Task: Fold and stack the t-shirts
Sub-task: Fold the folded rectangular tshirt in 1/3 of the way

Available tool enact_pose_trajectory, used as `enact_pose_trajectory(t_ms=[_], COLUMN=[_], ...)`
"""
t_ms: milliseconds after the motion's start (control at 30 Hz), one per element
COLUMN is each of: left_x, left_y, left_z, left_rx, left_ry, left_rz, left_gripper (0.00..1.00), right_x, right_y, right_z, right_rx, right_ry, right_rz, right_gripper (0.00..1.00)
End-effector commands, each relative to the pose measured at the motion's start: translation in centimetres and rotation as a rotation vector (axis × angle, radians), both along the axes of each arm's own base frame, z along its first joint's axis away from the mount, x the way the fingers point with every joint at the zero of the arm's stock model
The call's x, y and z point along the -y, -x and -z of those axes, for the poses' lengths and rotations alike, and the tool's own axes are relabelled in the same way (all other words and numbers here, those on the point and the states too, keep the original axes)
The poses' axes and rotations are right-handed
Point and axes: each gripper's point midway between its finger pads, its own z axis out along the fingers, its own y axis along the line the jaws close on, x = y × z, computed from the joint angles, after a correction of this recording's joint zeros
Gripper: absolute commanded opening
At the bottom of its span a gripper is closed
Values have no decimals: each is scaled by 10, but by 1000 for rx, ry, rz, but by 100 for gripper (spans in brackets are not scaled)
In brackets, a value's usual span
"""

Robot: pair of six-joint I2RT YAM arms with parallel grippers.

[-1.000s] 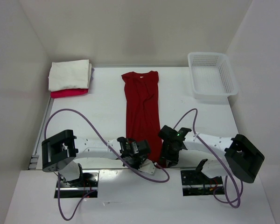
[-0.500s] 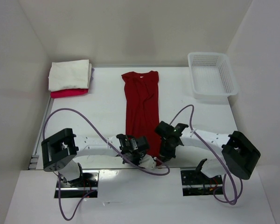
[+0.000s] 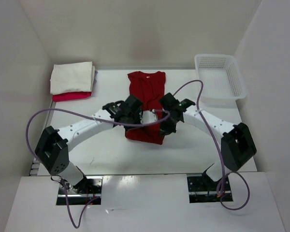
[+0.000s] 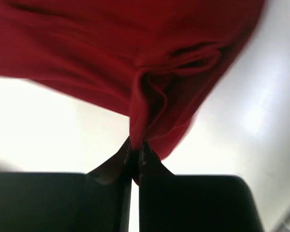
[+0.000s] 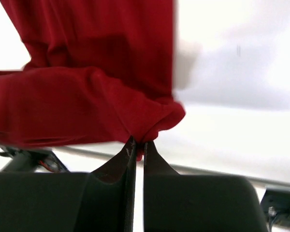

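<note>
T-shirt point(image 3: 146, 87) in left gripper point(image 4: 134, 146), right gripper point(image 5: 137, 144)

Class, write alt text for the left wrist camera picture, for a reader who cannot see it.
The left tool, shut, pinches a bunched fold of the dark red t-shirt. The cloth fills the upper part, slightly blurred, with a white surface behind it.

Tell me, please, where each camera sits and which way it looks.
Top: fixed above and behind the arm bases, looking down on the table; both arms show, lifting the red shirt.
Left wrist: on the left arm, looking along the left claw, shut on the shirt.
Right wrist: on the right arm, looking along the right claw, also shut on it.
Shared: both wrist views show the same shirt, pinched at its edge.
</note>
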Motion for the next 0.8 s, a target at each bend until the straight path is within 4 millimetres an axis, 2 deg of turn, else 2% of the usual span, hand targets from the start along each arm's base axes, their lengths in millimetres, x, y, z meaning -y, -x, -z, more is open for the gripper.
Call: enact_pose_trajectory(t_ms=[0, 33, 67, 100, 133, 167, 200, 233, 267, 300, 333, 367, 433, 467, 500, 533, 567, 700, 767], left_x=[3, -2, -3, -3, -7, 0, -3, -4, -2, -5, -12, -14, -23, -21, -25, -23, -26, -20, -15], left_y=[-50, -69, -79, -89, -99, -110, -117, -127, -133, -142, -149, -158, -169, -176, -181, -185, -188, -201, -207], left_z=[-30, -41, -35, -38, -31, -41, -40, -35, -39, -34, -33, -35, -33, -34, -31, -35, -28, -19, -19], left_rx=[106, 141, 135, 151, 140, 172, 173, 177, 192, 190, 190, 212, 226, 247, 251, 276, 272, 308, 325], left_ry=[66, 81, 66, 70, 59, 78, 77, 70, 73, 69, 66, 72, 69, 75, 69, 79, 74, 82, 104], left_rz=[-72, -112, -117, -122, -143, -135, -150, -153, -159, -175, -195, -210, -241, -247, -249, -241, -250, -232, -226], left_gripper=[0, 0, 0, 0, 0, 0, 0, 0, 0, 0, 0, 0, 0, 0, 0, 0, 0, 0, 2], right_x=[2, 10, 7, 7, 8, 4, 6, 3, 2, -5, -3, -1, -5, -1, -4, 0, -1, 7, 9], right_y=[-38, -51, -65, -74, -92, -99, -107, -126, -129, -139, -148, -154, -169, -173, -179, -183, -185, -202, -212], right_z=[-18, -18, -19, -19, -30, -21, -20, -32, -22, -32, -33, -23, -29, -16, -21, -18, -15, -5, -12], right_rx=[69, 77, 81, 89, 130, 111, 110, 156, 128, 148, 160, 142, 160, 129, 134, 130, 124, 108, 132], right_ry=[1, 9, 3, 4, -4, 0, 6, -6, 10, -10, -8, 5, -6, 11, 9, 16, 22, 51, 44], right_rz=[-47, -42, -43, -44, -48, -63, -61, -67, -77, -80, -82, -86, -91, -95, -95, -99, -111, -95, -81], right_gripper=[0, 0, 0, 0, 0, 0, 0, 0, 0, 0, 0, 0, 0, 0, 0, 0, 0, 0, 0])
